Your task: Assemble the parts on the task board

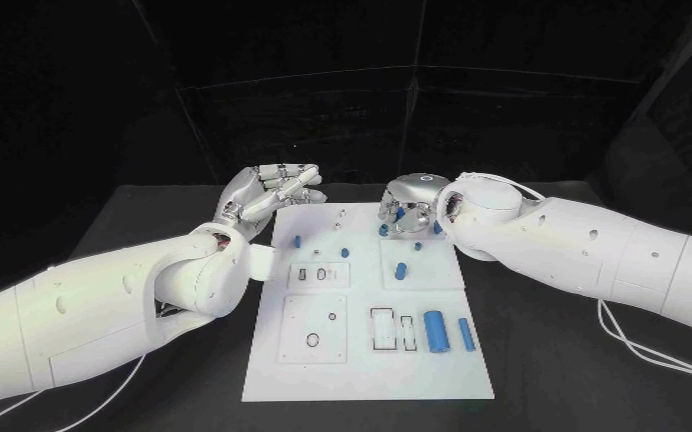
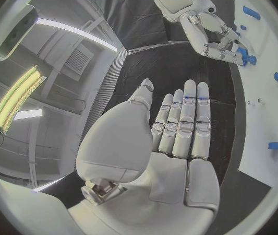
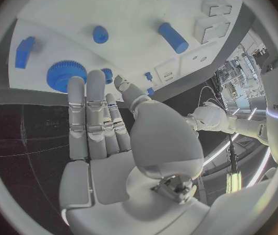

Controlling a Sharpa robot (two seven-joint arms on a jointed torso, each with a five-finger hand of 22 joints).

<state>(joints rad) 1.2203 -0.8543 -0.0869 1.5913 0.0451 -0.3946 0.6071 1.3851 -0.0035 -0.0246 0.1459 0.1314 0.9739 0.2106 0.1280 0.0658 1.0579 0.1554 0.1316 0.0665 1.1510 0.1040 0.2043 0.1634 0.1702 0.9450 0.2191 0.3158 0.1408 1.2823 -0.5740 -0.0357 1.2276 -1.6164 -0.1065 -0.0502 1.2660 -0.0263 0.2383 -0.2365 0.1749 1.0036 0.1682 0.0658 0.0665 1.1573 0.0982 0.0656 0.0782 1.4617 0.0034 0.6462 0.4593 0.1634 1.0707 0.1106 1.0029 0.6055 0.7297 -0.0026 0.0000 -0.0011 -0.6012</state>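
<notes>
Head view: white rectangular task board (image 1: 368,352) mid-table bearing small blue plastic parts (image 1: 434,332), both hands at its far edge; left wrist view: silver left hand (image 2: 178,128) flat, fingers extended, empty; right wrist view: silver right hand (image 3: 103,122) likewise released, over the board's edge.

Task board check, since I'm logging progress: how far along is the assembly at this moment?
Early to middle, it seems. Several small blue parts already stand on the task board. Nothing is in hand: the left hand hovers off the board's far left corner, holding nothing, and the right hand reaches over the far end by the blue gear. Two blue cylinders lie loose on the near right.
</notes>
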